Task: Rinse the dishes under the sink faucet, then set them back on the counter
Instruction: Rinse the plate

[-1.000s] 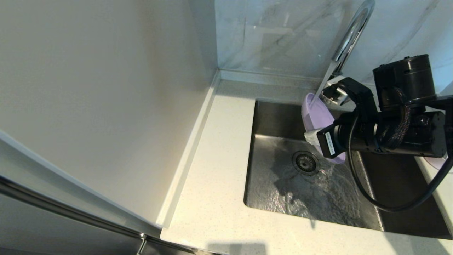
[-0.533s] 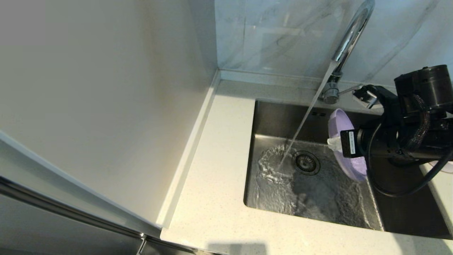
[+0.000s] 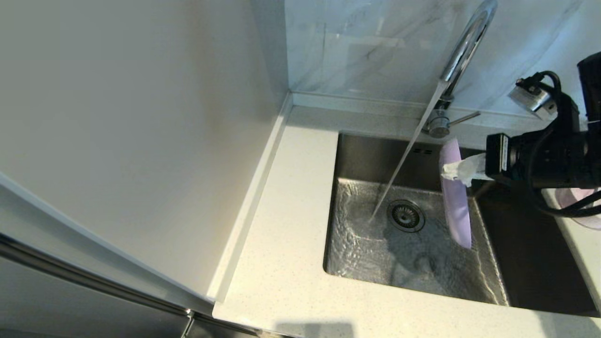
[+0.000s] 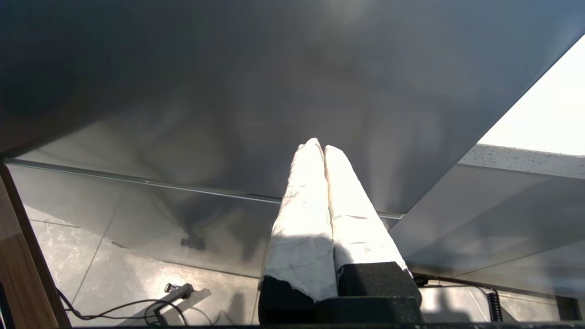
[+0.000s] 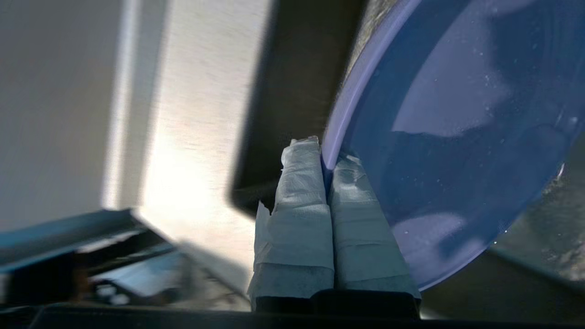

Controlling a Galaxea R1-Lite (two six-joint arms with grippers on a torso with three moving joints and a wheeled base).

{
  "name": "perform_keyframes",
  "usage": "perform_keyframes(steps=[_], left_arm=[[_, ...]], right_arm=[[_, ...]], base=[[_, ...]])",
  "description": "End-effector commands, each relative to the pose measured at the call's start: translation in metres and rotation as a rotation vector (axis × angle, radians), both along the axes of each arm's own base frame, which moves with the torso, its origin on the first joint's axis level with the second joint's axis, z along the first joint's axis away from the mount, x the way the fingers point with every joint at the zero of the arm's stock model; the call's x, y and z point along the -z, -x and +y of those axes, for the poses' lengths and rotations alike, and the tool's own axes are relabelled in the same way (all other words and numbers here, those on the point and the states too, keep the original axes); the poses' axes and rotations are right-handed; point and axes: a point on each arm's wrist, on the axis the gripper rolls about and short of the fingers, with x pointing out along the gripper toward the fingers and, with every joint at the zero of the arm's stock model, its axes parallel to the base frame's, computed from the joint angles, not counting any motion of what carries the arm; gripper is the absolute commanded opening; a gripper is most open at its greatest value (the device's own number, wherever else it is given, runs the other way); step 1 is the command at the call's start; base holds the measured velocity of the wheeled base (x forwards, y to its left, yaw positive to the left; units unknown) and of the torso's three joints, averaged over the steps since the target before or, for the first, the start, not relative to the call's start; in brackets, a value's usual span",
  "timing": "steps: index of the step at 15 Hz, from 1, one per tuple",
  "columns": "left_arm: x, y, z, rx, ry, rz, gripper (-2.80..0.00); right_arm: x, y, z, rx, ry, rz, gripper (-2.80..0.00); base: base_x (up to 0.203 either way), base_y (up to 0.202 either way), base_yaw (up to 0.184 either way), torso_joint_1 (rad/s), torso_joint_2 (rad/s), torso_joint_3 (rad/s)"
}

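The lavender plate (image 3: 458,211) hangs on edge over the right part of the sink (image 3: 375,155), to the right of the water stream. My right gripper (image 3: 446,172) is shut on its upper rim, reaching in from the right. In the right wrist view the taped fingers pinch the plate (image 5: 457,137) at its rim, with the right gripper (image 5: 327,155) closed on it. Water runs from the sink faucet (image 3: 462,47) into the basin left of the drain (image 3: 406,216). A pale pink bowl (image 3: 580,204) peeks out on the counter (image 3: 281,244) at the far right. My left gripper (image 4: 318,147) is shut and empty, parked low.
A white wall panel stands at the left and a marbled panel behind the faucet. The faucet's side lever (image 3: 465,117) points to the right, near my right arm. In the left wrist view a dark cabinet front and a tiled floor with cables show.
My right gripper has carried the plate to the right, out of the water stream, and turned it nearly edge-on. The water now falls straight into the basin.
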Motion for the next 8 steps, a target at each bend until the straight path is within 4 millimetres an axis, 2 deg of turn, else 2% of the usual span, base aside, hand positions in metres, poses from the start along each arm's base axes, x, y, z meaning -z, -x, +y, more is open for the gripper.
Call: perform_keyframes(steps=[1,4,8], left_arm=[[0.000,0.000,0.000,-0.001,0.000,0.000,-2.80],[0.000,0.000,0.000,0.001,0.000,0.000,-2.80],[0.000,0.000,0.000,-0.001,0.000,0.000,-2.80]], right_arm=[[-0.019,0.005,-0.004,-0.001,-0.155,0.043,-2.80],[-0.021,0.009,-0.006,-0.036,-0.284,0.154,-2.80],[-0.024,-0.002,-0.002,-0.034,-0.362,0.200,-2.80]], base=[[0.000,0.000,0.000,0.000,0.00,0.000],[0.000,0.000,0.000,0.000,0.00,0.000],[0.000,0.000,0.000,0.000,0.00,0.000]])
